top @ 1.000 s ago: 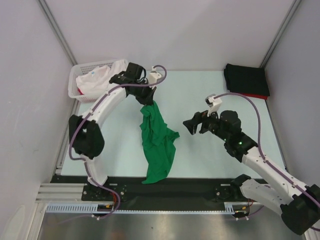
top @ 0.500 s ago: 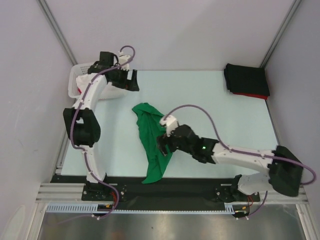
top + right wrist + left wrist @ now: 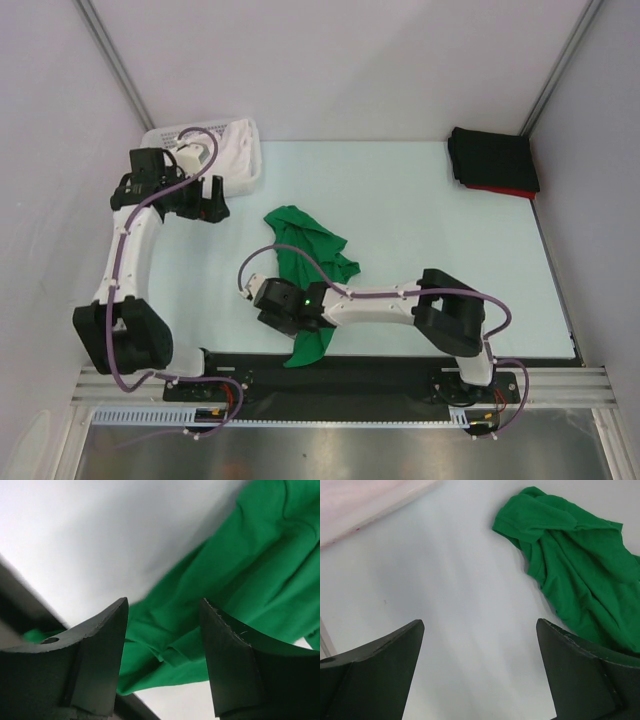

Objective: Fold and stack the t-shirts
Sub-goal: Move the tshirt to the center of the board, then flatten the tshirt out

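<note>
The crumpled bright green cotton t-shirt (image 3: 305, 250) lies on the pale table (image 3: 430, 220); the right gripper (image 3: 164, 602), jaws parted and gripping nothing, hovers over the shirt's near end; the left gripper (image 3: 480, 622), jaws wide and empty, hangs left of the shirt.

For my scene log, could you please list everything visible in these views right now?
green t-shirt: one, bright green, crumpled mid-table, reaching the near edge.
black t-shirt: one, black, folded, far right corner.
red t-shirt: one, red, a sliver under the black one.
white t-shirt: one, white, draped over the basket.
basket: one, white, far left corner.
table: one, pale blue-green.
left gripper: open, above bare table near the basket.
right gripper: open, over the green t-shirt's near end.
</note>
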Motion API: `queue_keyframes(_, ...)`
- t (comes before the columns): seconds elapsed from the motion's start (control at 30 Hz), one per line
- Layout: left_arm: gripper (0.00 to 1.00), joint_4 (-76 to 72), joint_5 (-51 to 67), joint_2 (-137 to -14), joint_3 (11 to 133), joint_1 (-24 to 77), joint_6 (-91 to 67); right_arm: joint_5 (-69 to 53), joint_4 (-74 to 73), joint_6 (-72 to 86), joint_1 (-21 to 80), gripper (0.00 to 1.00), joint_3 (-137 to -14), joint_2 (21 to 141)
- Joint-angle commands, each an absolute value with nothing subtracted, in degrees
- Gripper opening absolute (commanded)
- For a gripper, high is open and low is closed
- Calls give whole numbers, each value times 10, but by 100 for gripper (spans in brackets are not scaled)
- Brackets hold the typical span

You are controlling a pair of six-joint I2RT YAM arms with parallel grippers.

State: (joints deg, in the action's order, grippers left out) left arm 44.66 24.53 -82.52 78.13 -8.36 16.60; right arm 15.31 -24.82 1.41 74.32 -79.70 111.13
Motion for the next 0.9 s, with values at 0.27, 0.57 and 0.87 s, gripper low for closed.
queue_keyframes(0.27, 100, 437, 270, -741, 717, -82, 197, 281, -393, 3, 737, 42, -870, 1201)
queue_keyframes(0.57, 100, 432, 258, -728, 704, -81, 207, 241, -352, 3, 717, 0, -912, 1152)
queue_keyframes(0.87, 95, 456, 291, -746, 718, -75, 214, 228, -330, 90, 507, 0, -790, 951)
